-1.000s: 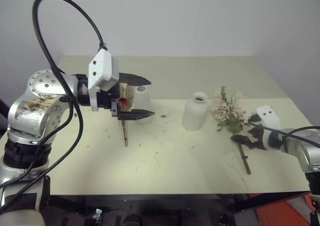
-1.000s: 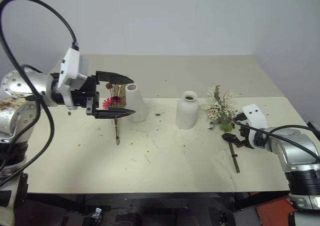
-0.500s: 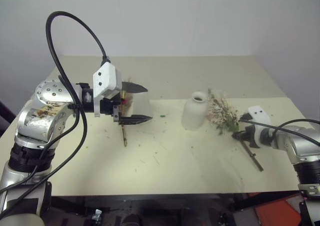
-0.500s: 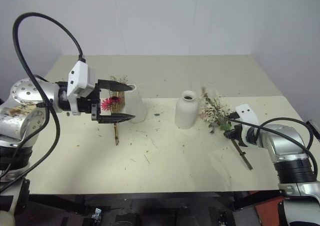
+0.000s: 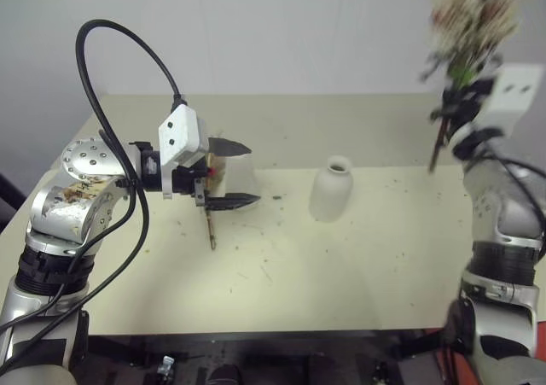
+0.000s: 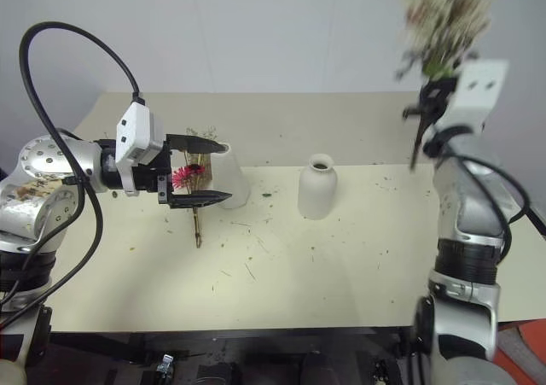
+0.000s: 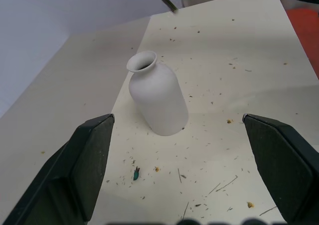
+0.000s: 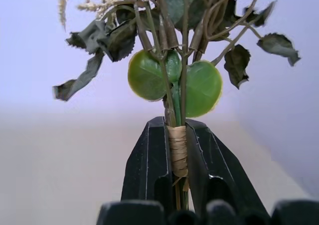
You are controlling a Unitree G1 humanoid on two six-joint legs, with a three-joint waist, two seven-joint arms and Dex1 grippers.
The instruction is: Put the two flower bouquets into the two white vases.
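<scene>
I've just swung the right gripper [image 8: 178, 185], clenched on the fuller bouquet [image 5: 471, 18], high off the table [image 5: 341, 257], ready for the bottle-shaped vase [image 5: 331, 188]; left gripper [image 5: 229, 174] gapes beside the slim bouquet [image 6: 193, 180].

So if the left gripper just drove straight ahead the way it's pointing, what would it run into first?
Most likely the shorter bottle-shaped vase: it stands on the table ahead of the open left gripper, roughly centred between the fingers. Nothing else appears to lie in between.
</scene>
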